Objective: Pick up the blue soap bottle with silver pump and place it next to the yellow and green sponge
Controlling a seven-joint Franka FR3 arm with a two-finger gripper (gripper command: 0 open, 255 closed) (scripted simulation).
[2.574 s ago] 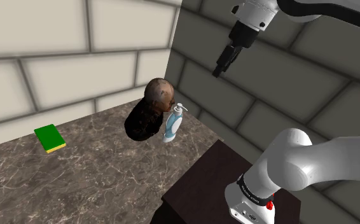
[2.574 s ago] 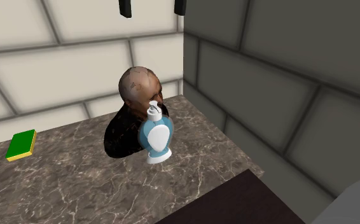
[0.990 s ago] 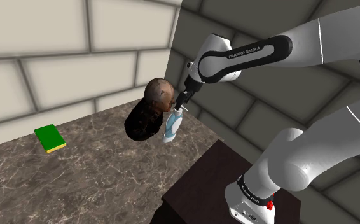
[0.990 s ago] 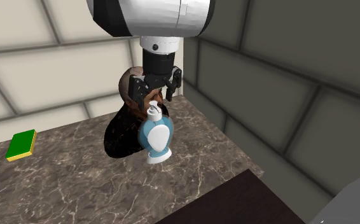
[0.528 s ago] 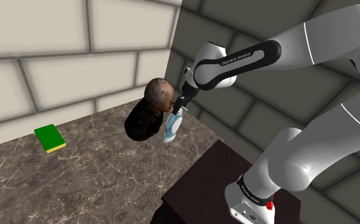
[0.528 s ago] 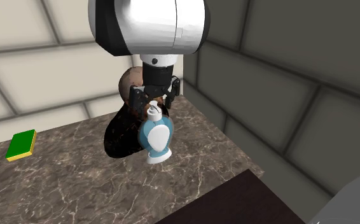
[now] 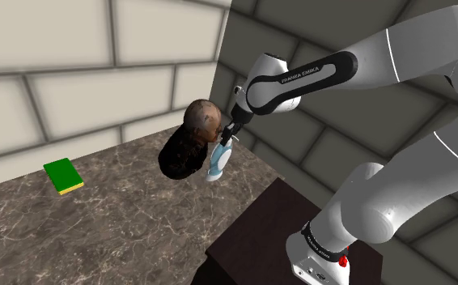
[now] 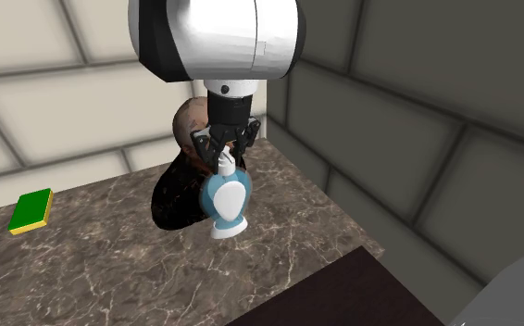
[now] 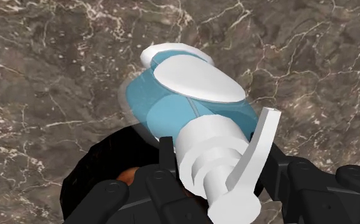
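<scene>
The soap bottle (image 8: pixel 225 199) has a light blue body, a white label panel and a white pump. It stands on the marbled brown counter (image 8: pixel 112 269), in front of a dark bust-like object (image 8: pixel 179 185). My gripper (image 8: pixel 223 146) comes down from above and is shut on the bottle's pump neck. In the wrist view the black fingers (image 9: pixel 165 158) clasp the white neck on both sides, with the bottle (image 9: pixel 185 95) beyond the gripper (image 9: pixel 217 162). The bottle (image 7: pixel 218 166) sits under the gripper (image 7: pixel 227 136) in the shoulder view. The green and yellow sponge (image 7: pixel 63 176) lies far toward the shoulder view's left; it is also the sponge (image 8: pixel 31 211).
The dark bust (image 7: pixel 188 142) touches or nearly touches the bottle's back. Stone-block walls close the counter at the back and at the shoulder view's right. The dark stand (image 7: pixel 260 235) borders the counter's near corner. Bare counter (image 7: pixel 130 210) stretches between bust and sponge.
The arm came down over the bottle, then stayed put. In the last half second the fingers went from apart around the pump to closed on its neck; the bottle shifted slightly.
</scene>
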